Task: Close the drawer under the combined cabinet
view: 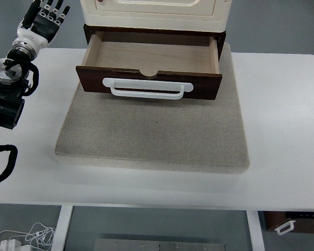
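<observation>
A dark brown wooden drawer (149, 82) stands pulled out from under a cream cabinet (156, 13) at the top centre. Its light wood inside holds nothing. A white handle (148, 89) runs across the drawer's front. My left hand (46, 16) hovers at the top left, beyond the table's far left corner, with fingers spread and holding nothing. It is well left of the drawer. The right arm does not show.
The cabinet and drawer sit on a grey stone-like slab (152, 136) on a white table (282, 130). My left arm (8, 89) runs down the left edge. Cables (26, 235) lie on the floor at the bottom left. A small dark box (295, 222) sits below the table's right.
</observation>
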Motion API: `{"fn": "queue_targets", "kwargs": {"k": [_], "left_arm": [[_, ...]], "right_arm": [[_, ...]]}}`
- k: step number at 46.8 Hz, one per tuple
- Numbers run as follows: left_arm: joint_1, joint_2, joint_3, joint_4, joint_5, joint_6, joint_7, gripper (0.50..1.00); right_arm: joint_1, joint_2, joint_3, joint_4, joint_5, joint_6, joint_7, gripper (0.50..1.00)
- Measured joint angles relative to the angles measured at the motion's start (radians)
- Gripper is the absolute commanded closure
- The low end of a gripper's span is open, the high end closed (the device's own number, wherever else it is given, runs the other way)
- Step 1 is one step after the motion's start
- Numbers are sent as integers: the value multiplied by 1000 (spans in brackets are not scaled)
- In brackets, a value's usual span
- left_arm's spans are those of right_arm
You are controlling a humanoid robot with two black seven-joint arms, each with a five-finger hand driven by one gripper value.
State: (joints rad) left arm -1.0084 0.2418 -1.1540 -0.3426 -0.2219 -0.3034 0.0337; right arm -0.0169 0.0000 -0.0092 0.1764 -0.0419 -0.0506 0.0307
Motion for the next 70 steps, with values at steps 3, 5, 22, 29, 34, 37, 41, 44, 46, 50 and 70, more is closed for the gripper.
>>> {"fn": "queue_targets", "kwargs": {"k": [3, 5, 22, 29, 34, 37, 41, 44, 46, 50, 70], "left_arm": [[0, 2, 0, -3, 0, -2, 0, 504], [0, 5, 1, -3, 0, -2, 0, 504], [-55, 93, 14, -9, 12, 5, 0, 504], [-109, 136, 48, -8, 12, 13, -4, 506], [-146, 162, 80, -8, 13, 15, -6, 506], [-177, 186, 101, -9, 18, 14, -6, 506], [-212, 208, 128, -20, 19, 14, -6, 504], [-230, 219, 135, -46, 20, 8, -6, 504], [-238, 232, 135, -67, 20, 4, -6, 504], [-255, 268, 137, -139, 27, 3, -6, 504], [-342, 391, 139, -427, 164, 20, -2, 504]], "right_arm": [[0, 0, 0, 0, 0, 0, 0, 548], [0, 0, 0, 0, 0, 0, 0, 548], [0, 0, 0, 0, 1, 0, 0, 548], [0, 0, 0, 0, 1, 0, 0, 548], [0, 0, 0, 0, 1, 0, 0, 548], [0, 0, 0, 0, 1, 0, 0, 548], [0, 0, 0, 0, 1, 0, 0, 548], [0, 0, 0, 0, 1, 0, 0, 548], [0, 0, 0, 0, 1, 0, 0, 548], [0, 0, 0, 0, 1, 0, 0, 548], [0, 0, 0, 0, 0, 0, 0, 548]]}}
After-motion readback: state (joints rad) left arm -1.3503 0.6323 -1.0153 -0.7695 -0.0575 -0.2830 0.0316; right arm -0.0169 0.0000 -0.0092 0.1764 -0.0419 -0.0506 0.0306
